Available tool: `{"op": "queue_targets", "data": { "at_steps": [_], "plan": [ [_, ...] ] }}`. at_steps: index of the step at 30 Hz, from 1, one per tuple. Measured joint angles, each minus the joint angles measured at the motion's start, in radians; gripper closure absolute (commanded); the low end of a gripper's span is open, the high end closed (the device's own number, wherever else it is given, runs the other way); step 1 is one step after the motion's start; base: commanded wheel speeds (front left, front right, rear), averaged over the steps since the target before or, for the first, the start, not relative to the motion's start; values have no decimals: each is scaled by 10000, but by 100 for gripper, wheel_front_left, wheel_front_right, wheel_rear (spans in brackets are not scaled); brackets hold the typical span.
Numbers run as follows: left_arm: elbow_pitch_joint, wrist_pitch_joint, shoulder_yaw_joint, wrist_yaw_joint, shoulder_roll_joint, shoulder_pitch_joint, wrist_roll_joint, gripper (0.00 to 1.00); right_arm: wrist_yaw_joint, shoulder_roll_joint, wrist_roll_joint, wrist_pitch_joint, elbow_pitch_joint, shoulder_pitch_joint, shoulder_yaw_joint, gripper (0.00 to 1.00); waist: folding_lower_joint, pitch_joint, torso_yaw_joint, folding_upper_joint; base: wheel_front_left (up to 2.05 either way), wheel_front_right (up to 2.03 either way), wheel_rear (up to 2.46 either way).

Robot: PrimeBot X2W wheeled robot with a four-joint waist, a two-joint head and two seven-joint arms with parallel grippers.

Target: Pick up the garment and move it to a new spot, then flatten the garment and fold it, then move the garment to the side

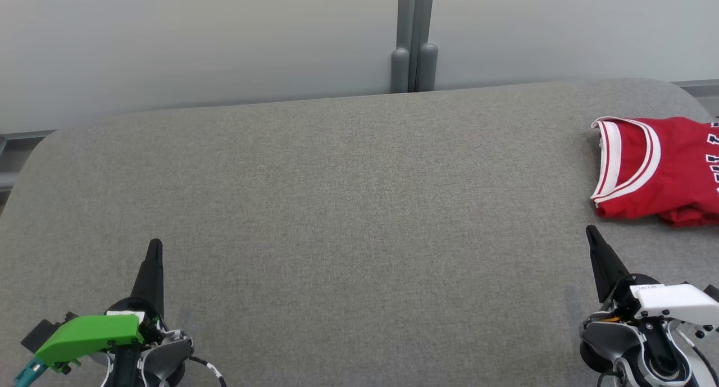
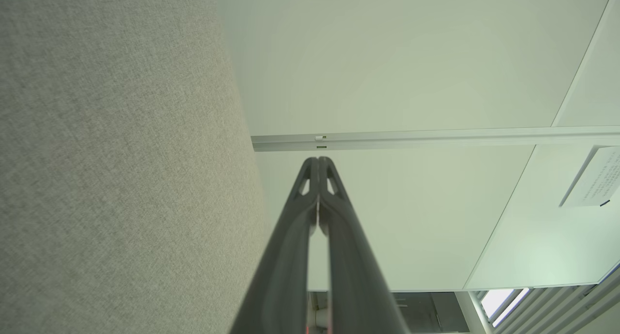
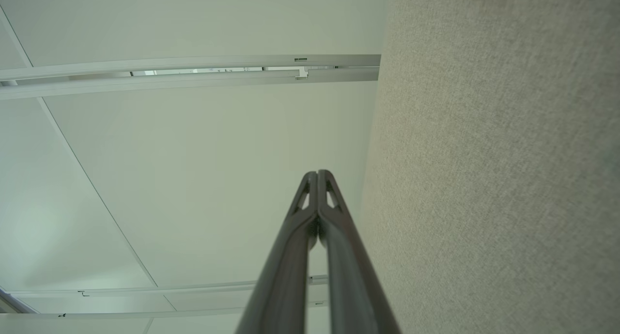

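Over on the left, the left tool is poised at the near side of the grey counter, fingers pressed together on nothing. The right tool is likewise closed and empty, near the red jersey. The jersey lies bunched at the counter's far right and runs out of the head view. It looks light, limp and a bit slick. I'd pinch its white-trimmed edge, where the cloth seems doubled and firmer.

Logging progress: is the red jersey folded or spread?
Folded, apparently: the red jersey lies compact on the grey surface, layers bunched along its near edge; right part out of frame.
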Motion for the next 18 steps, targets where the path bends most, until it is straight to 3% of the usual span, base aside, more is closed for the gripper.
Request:
{"op": "queue_targets", "data": {
  "at_steps": [18],
  "plan": [
    [0, 0, 0, 0, 0, 0, 0, 100, 0, 0, 2, 0, 0, 0, 0, 100, 0, 0, 0, 0, 0, 0, 0]
  ]
}}
